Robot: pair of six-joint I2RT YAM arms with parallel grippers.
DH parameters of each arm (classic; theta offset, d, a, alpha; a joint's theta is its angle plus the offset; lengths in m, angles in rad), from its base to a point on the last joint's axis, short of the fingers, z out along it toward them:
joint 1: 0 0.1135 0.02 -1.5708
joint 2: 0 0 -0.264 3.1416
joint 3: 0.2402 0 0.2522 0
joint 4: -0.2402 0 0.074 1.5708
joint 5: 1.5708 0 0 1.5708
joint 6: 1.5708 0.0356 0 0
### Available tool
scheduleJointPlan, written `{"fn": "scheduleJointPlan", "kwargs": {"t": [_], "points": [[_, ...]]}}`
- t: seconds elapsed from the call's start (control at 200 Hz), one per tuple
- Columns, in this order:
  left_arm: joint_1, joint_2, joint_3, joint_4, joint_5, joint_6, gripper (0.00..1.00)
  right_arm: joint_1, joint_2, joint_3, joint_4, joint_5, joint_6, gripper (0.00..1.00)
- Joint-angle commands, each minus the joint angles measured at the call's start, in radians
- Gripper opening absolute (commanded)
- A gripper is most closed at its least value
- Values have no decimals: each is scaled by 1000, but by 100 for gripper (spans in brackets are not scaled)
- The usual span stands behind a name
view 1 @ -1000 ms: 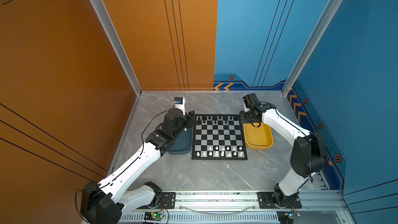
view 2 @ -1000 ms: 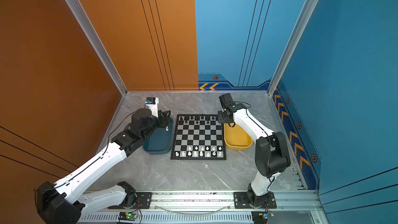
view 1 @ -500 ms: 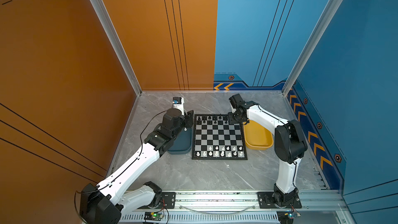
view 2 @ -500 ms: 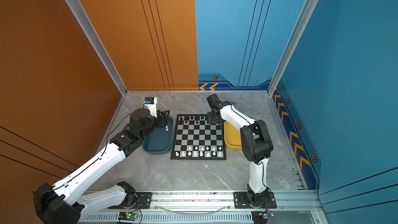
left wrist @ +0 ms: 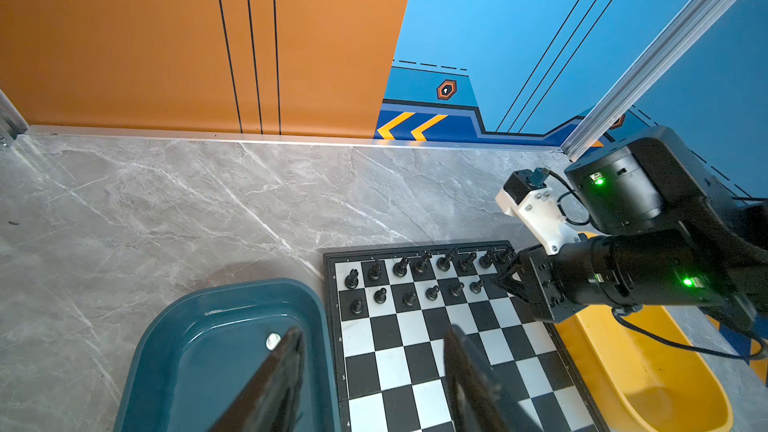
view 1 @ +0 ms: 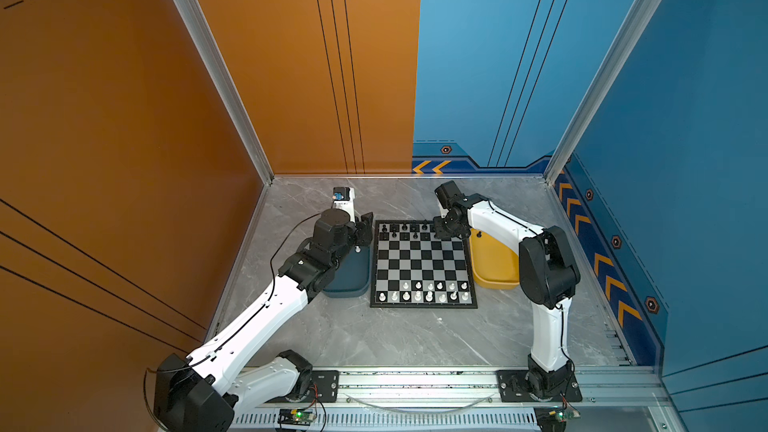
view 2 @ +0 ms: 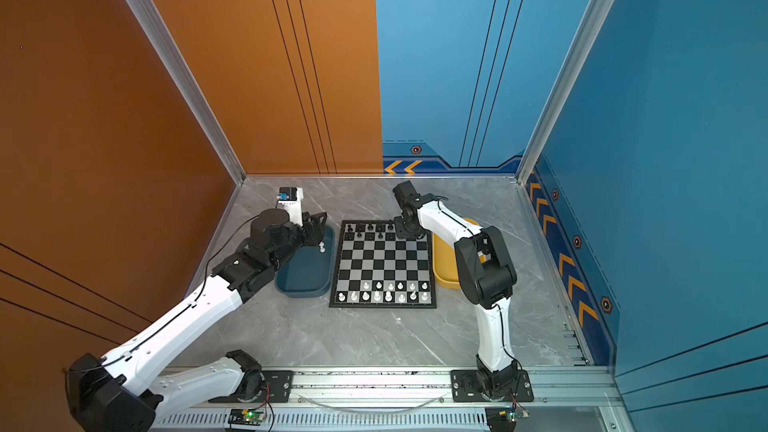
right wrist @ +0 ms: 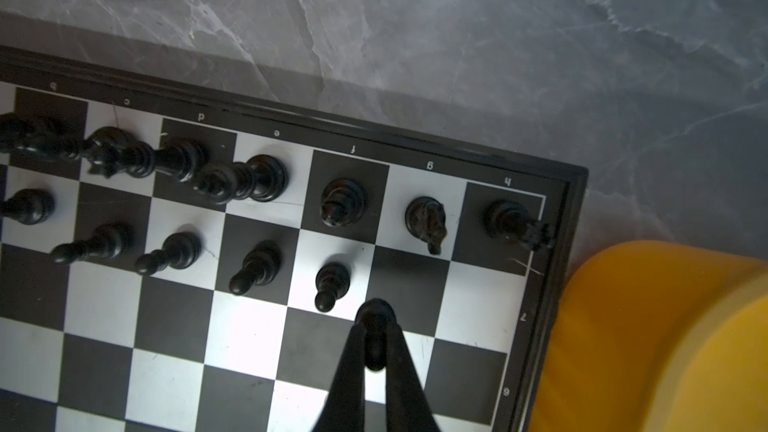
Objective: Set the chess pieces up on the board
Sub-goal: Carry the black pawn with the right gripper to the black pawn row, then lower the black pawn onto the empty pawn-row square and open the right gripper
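Mid-placement, the right end effector point(right wrist: 375, 332) pinched a black pawn point(right wrist: 374, 312) just above a vacant square of the board point(right wrist: 457, 151) directly beneath, likely needing a straight lowering and release, while the left end effector point(left wrist: 372, 332) stood half-open and empty.

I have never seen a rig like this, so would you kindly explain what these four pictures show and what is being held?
Two robot arms work at a table. Two pictures look down from overhead; two come from cameras on the arms' wrists. On the table lie the board, black chess pieces on its far rows, white ones near, a teal tray with one white piece, and a yellow tray. The right gripper is shut on a black pawn; the left gripper is open, empty.
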Motion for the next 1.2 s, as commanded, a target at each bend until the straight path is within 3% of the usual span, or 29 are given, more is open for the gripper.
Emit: {"fn": "scheduleJointPlan", "kwargs": {"t": [0.0, 1.196], "points": [[12, 6, -8, -3, 20, 0, 56, -9, 20, 17, -30, 13, -15, 1], [15, 16, -4, -6, 27, -3, 56, -37, 65, 10, -31, 11, -11, 5]]}}
